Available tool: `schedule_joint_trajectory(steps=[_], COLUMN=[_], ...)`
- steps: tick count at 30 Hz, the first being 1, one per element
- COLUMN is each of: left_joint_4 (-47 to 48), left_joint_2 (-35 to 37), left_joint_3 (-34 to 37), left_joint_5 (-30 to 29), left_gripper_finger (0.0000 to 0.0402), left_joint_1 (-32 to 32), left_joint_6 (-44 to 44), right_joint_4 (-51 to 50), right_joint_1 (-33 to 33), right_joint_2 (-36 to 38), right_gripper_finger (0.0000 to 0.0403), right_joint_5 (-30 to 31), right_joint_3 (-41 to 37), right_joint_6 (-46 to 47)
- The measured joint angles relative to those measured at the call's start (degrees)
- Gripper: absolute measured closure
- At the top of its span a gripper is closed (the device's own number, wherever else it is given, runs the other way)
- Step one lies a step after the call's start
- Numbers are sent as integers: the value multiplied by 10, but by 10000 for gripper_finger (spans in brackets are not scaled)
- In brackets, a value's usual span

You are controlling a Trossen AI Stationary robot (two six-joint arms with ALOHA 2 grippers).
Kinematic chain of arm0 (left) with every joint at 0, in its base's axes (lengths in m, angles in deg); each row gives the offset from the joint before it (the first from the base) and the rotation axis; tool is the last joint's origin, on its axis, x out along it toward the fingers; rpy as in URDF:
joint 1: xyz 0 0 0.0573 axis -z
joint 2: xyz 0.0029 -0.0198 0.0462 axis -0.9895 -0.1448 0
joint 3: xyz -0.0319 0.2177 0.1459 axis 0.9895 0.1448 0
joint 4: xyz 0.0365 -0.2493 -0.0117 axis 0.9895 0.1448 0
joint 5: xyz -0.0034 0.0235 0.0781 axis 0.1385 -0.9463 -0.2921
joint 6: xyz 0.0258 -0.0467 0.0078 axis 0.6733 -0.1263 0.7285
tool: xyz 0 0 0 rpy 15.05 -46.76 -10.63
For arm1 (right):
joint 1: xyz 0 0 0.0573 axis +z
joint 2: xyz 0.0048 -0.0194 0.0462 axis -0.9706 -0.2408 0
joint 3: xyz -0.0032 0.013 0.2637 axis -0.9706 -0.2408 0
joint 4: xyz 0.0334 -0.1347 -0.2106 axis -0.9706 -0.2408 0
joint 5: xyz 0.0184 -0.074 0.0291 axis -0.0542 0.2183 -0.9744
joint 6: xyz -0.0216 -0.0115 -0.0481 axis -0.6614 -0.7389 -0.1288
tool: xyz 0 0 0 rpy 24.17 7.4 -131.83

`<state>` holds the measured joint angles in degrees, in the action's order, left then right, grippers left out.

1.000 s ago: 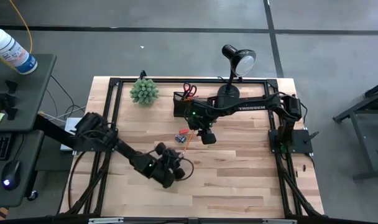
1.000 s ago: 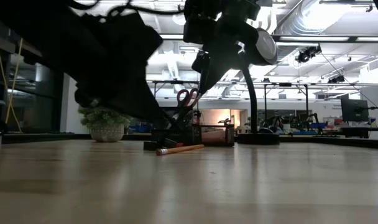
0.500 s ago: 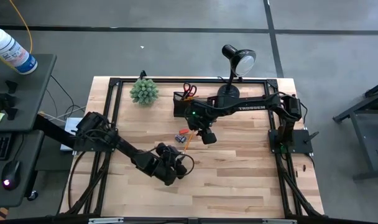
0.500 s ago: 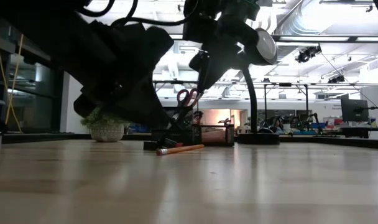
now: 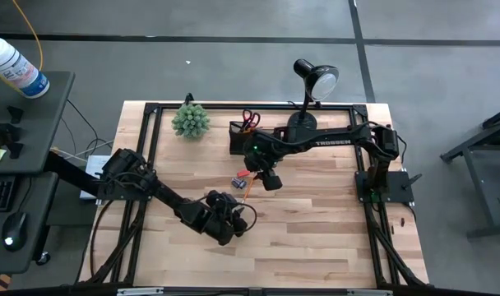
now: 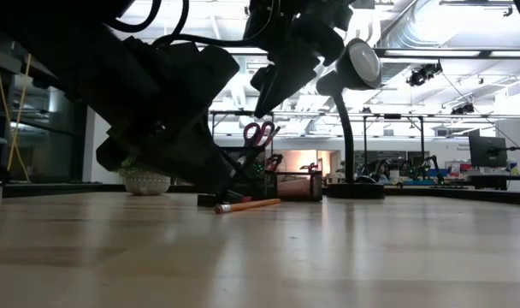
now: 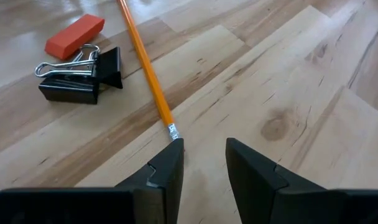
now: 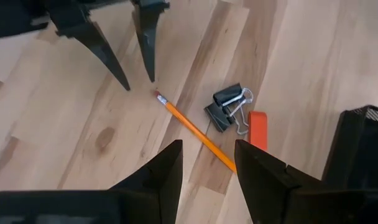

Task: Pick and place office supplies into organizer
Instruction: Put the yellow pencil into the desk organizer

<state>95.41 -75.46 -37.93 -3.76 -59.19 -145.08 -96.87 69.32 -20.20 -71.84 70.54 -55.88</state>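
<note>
plant ball (image 5: 190, 120): far left corner of tabletop (image 5: 316, 238), clear of the work.
left tool (image 7: 203, 163): low over the tabletop, fingers narrowly parted, empty; eraser end of the pencil (image 7: 145, 67) just ahead of one fingertip.
binder clips (image 7: 80, 73): beside the pencil, orange eraser block (image 7: 75, 35) just past them.
right tool (image 8: 207, 167): hung above the same cluster, fingers open a little, empty.
organizer (image 5: 243, 138): far side, under the right arm, red-handled scissors (image 5: 249, 120) standing in it.
lamp (image 5: 312, 94): just right of the organizer.
</note>
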Motion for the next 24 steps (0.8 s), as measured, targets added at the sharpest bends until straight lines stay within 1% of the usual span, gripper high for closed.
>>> schedule_joint_trajectory(steps=[4,10,16,20,22,24], left_joint_4=[0,-3,1,-7,-42,-54], left_joint_2=[0,0,0,-19,-34,-42], left_joint_3=[0,0,0,1,-1,-1], left_joint_5=[1,28,32,37,42,50], left_gripper_finger=[295,295,295,295,295,295], left_joint_1=[-5,-21,-31,-35,-35,-35], left_joint_6=[0,2,5,2,1,1], right_joint_4=[3,4,4,4,4,4], right_joint_1=[0,0,0,0,0,0], right_joint_2=[0,0,0,0,0,0], right_gripper_finger=[263,263,263,263,263,263], right_joint_5=[-3,-3,-3,-3,-3,-3], right_joint_3=[0,0,0,0,0,0], right_joint_6=[0,0,0,0,0,0])
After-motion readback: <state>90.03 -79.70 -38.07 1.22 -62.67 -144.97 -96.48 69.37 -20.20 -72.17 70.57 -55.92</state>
